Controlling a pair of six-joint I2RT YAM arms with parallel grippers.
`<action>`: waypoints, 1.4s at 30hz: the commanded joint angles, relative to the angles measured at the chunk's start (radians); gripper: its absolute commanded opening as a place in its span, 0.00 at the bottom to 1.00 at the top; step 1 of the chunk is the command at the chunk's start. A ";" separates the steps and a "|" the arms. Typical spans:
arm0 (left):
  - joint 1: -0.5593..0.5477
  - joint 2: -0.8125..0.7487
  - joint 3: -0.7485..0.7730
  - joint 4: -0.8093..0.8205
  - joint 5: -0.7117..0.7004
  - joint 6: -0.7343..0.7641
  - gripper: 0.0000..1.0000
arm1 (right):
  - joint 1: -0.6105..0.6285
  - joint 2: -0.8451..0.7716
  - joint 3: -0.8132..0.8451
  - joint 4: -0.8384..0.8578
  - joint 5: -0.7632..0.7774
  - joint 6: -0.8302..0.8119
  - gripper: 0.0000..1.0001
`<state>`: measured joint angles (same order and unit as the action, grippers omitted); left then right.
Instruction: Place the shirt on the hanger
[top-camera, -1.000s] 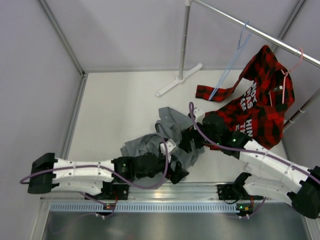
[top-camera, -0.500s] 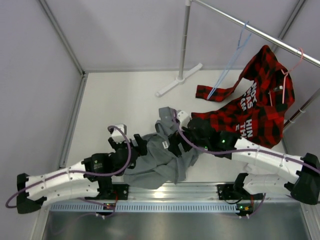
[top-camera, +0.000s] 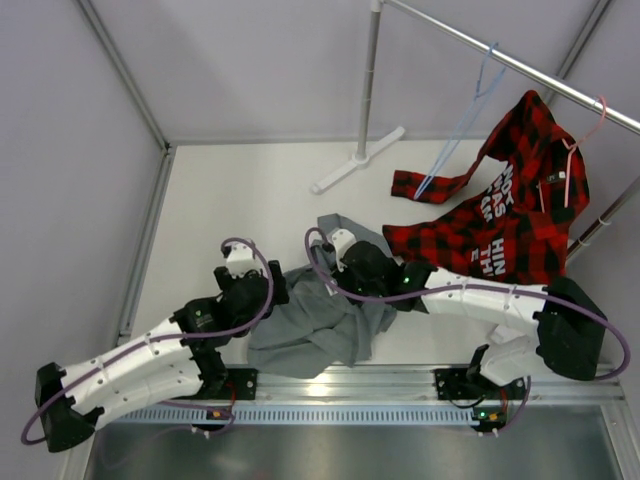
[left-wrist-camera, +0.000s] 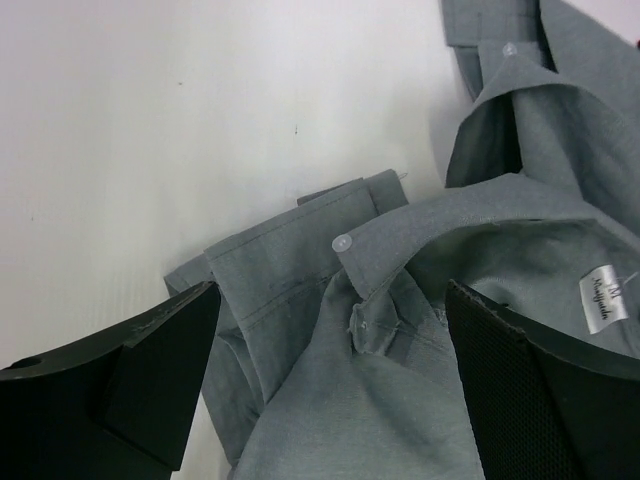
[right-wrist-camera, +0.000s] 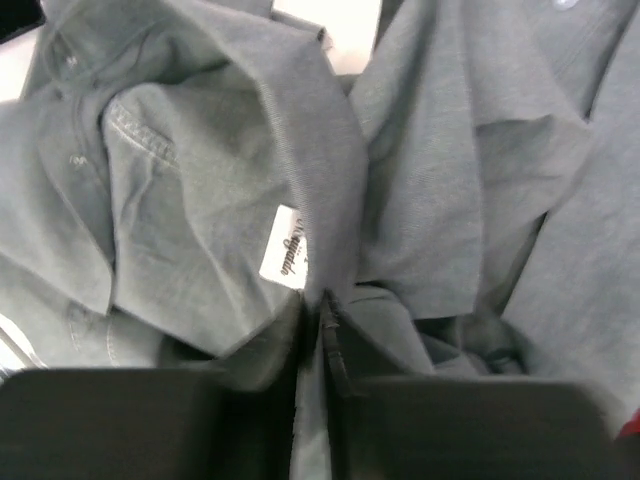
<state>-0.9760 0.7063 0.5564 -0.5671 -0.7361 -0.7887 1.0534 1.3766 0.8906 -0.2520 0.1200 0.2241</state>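
The grey shirt (top-camera: 320, 315) lies crumpled on the white table in front of both arm bases. My right gripper (top-camera: 336, 272) is shut on a fold of the shirt (right-wrist-camera: 200, 180) beside the white neck label (right-wrist-camera: 285, 248), with cloth pinched between the jaws (right-wrist-camera: 322, 322). At the shirt's left edge my left gripper (top-camera: 276, 290) stands open, its fingers (left-wrist-camera: 130, 380) astride the collar and a buttoned placket (left-wrist-camera: 343, 243) without holding anything. The light-blue hanger (top-camera: 468, 112) hangs from the rail at the back right, far from both grippers.
A red-and-black plaid shirt (top-camera: 505, 215) on a pink hanger (top-camera: 585, 135) hangs from the rail (top-camera: 520, 68) and spills onto the table right of the grey shirt. The rack's pole (top-camera: 370, 80) and white foot (top-camera: 355, 160) stand at the back. Walls enclose the table.
My right gripper has slid left over the shirt and shut on a fold by the label. The left arm swung from over the middle of the shirt to its left edge, still open.
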 joint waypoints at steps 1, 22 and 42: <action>0.025 0.041 0.048 0.078 0.055 0.086 0.98 | 0.016 -0.033 -0.013 0.108 0.067 0.006 0.00; 0.045 0.071 -0.012 0.676 0.653 0.577 0.45 | -0.045 -0.452 0.047 -0.262 0.208 0.000 0.00; 0.027 -0.036 -0.142 0.727 0.819 0.431 0.89 | -0.194 -0.396 0.120 -0.306 0.092 -0.037 0.00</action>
<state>-0.9386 0.6651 0.4416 0.0776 0.0963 -0.3248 0.8795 0.9821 0.9409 -0.5499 0.2485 0.2035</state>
